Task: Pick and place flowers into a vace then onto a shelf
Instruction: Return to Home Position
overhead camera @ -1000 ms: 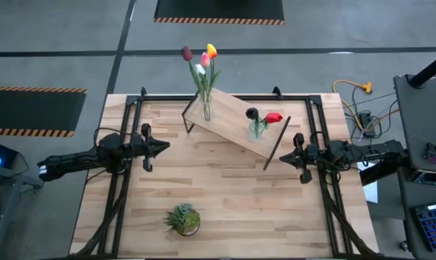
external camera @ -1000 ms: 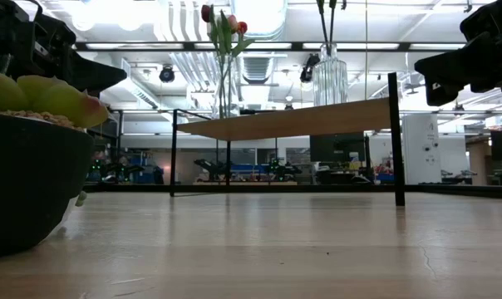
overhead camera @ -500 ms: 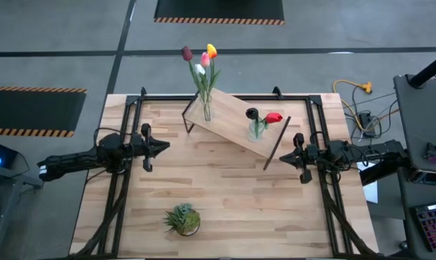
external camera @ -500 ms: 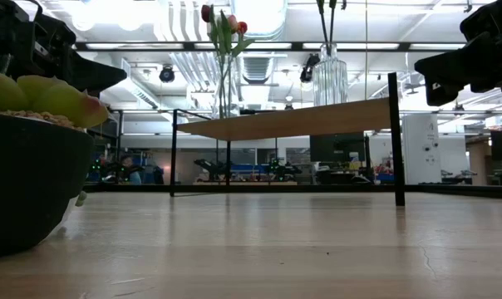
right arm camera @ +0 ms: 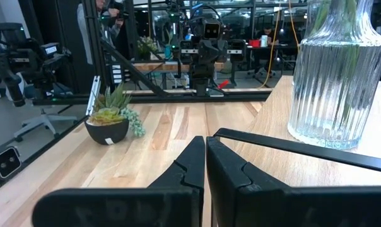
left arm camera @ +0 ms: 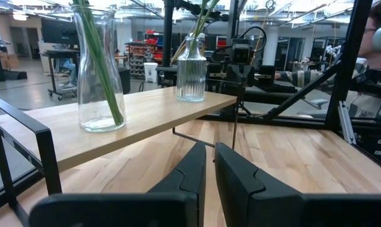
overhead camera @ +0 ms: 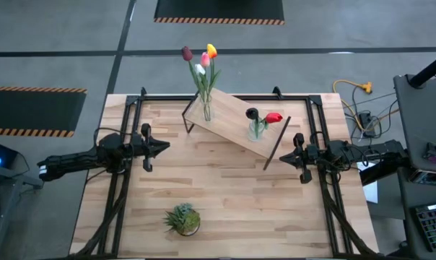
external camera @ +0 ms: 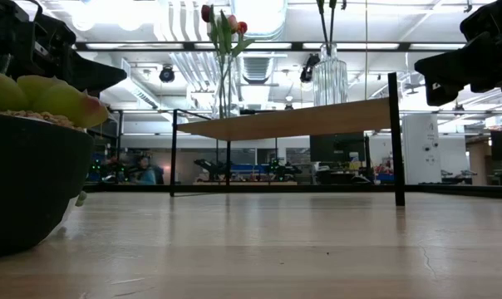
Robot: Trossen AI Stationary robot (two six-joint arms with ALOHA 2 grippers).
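The left gripper [overhead camera: 164,146] hovers over the left side of the slatted light wooden tabletop [overhead camera: 225,195]. Its two dark fingers [left arm camera: 192,169] are drawn almost together, with only a thin slit between them and nothing held. The right gripper [overhead camera: 284,157] hovers over the right side, pointed inward toward the left one, its fingers [right arm camera: 192,157] pressed flat together around nothing.

Between the two grippers and toward the far edge stands the light wooden plank shelf [overhead camera: 229,119] on thin black metal legs. In the high view its long axis runs on a slant from far-left to near-right, with the near-right end close to the right gripper.

On the far-left end a tall smooth clear glass vase [overhead camera: 206,110] holds four artificial tulips [overhead camera: 202,61], heads yellow, pink, white and dark maroon. Their green stems rise out of the neck and the heads fan slightly apart. On the near-right end a shorter ribbed clear glass vase [overhead camera: 257,130] holds two tulips: a red head [overhead camera: 273,117] leaning toward the right arm's side and a dark maroon head [overhead camera: 252,113] just beside it. Both vases stand upright, well apart.

Near the front edge, on the left arm's side, sits a small bushy green plant in a round black pot [overhead camera: 183,219], well apart from the shelf.
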